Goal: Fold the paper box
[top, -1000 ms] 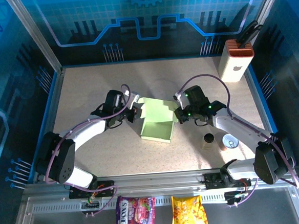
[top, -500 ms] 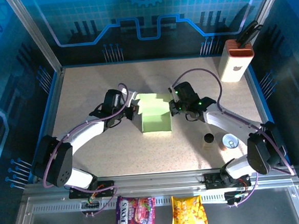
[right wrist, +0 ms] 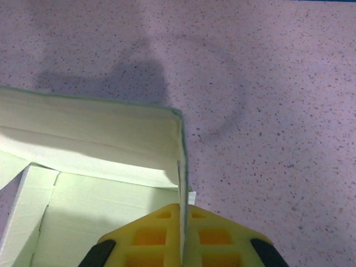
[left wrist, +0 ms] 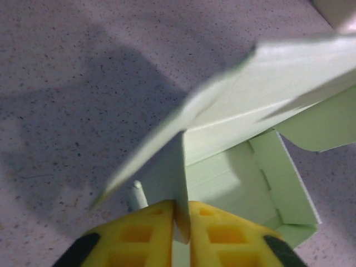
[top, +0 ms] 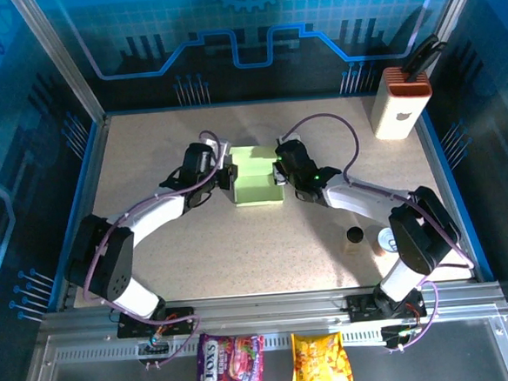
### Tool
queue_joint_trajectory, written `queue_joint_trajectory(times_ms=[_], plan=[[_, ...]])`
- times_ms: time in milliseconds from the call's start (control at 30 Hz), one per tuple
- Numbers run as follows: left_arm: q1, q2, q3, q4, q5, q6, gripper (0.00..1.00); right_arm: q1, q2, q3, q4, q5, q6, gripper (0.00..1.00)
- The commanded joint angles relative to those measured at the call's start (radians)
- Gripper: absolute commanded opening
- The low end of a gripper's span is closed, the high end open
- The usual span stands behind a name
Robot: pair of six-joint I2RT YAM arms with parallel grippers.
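The paper box [top: 258,190], pale green card, sits half folded on the table between both arms, its side walls raised. My left gripper [top: 228,177] is at the box's left side. In the left wrist view the yellow fingers [left wrist: 156,228] are shut on an upright wall of the paper box [left wrist: 233,178]. My right gripper [top: 279,171] is at the box's right side. In the right wrist view it [right wrist: 182,214] pinches the thin right wall edge-on, with the paper box's [right wrist: 100,144] floor and far wall to the left.
A white block with an orange ribbed top [top: 400,102] stands at the back right. A small dark cup [top: 355,236] and a round can [top: 390,240] sit near the right arm. Two snack packets [top: 229,363] [top: 320,362] lie below the table's front rail.
Both grippers have carried the box away from the near edge and drawn closer together. The box looks narrower now, its walls more upright. The right arm has swung left.
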State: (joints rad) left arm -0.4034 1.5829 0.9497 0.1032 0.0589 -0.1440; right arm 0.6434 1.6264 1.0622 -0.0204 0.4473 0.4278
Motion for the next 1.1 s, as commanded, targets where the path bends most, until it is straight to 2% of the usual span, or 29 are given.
queue_joint_trajectory(times_ms=[0, 133, 400, 867, 1067], plan=[[-0.029, 0.03, 0.054, 0.055, 0.04, -0.033, 0.18, 0.027, 0.024, 0.029, 0.096, 0.021, 0.01, 0.0], [-0.038, 0.047, 0.062, 0.072, 0.036, -0.043, 0.21, 0.031, 0.036, 0.021, 0.111, 0.028, 0.006, 0.0], [-0.044, 0.063, 0.05, 0.063, -0.006, -0.046, 0.11, 0.033, 0.038, -0.008, 0.125, 0.039, -0.004, 0.0], [-0.061, 0.022, -0.038, 0.049, -0.051, -0.049, 0.21, 0.056, 0.007, -0.133, 0.189, 0.091, -0.027, 0.0], [-0.066, 0.001, -0.072, 0.03, -0.074, -0.057, 0.22, 0.065, 0.001, -0.176, 0.227, 0.107, -0.037, 0.0]])
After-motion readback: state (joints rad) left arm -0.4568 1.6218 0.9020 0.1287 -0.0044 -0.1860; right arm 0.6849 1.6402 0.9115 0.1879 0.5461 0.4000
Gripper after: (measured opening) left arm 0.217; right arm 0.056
